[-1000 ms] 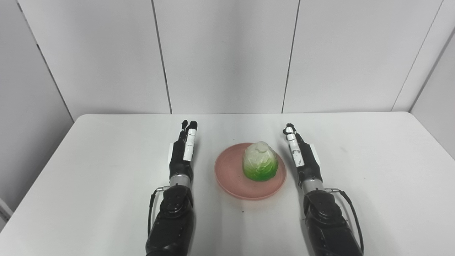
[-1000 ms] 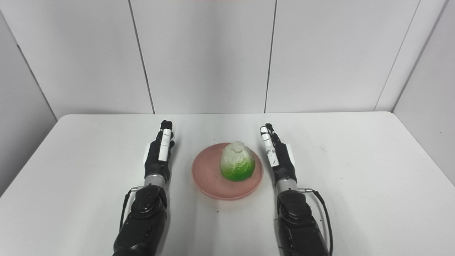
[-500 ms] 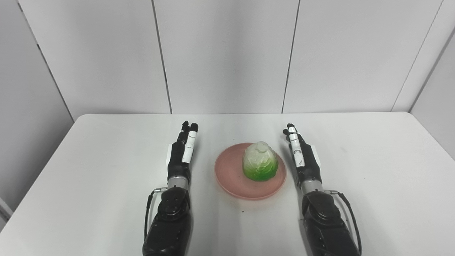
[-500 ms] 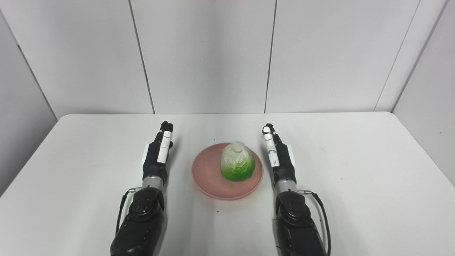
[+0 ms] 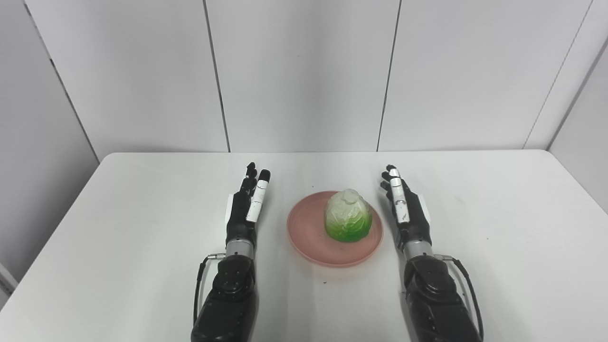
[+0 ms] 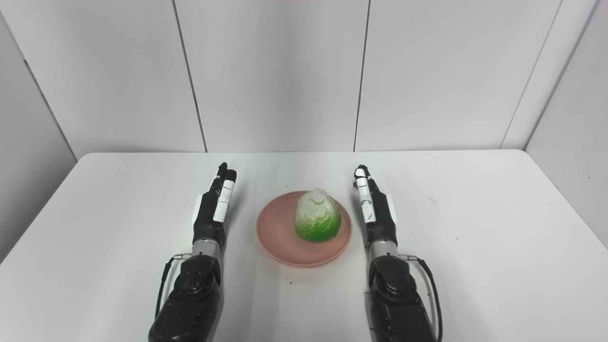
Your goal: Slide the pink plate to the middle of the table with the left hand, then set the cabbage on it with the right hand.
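The pink plate [image 5: 304, 232] lies near the middle of the white table [image 5: 118, 213]. A green and white cabbage [image 5: 347, 218] stands on the plate, right of its centre. My left hand [image 5: 247, 204] is open and empty, to the left of the plate and apart from it, fingers stretched toward the far wall. My right hand [image 5: 405, 209] is open and empty, to the right of the plate, close to its rim without touching it. The same scene shows in the right eye view, with the plate [image 6: 278, 235], the cabbage [image 6: 317, 221], the left hand [image 6: 215, 206] and the right hand [image 6: 375, 211].
Grey wall panels [image 5: 304, 71] stand behind the table's far edge. Bare table top lies to the left of my left hand and to the right of my right hand.
Both hands have turned a little, with fingers more spread. The plate and the cabbage have not moved.
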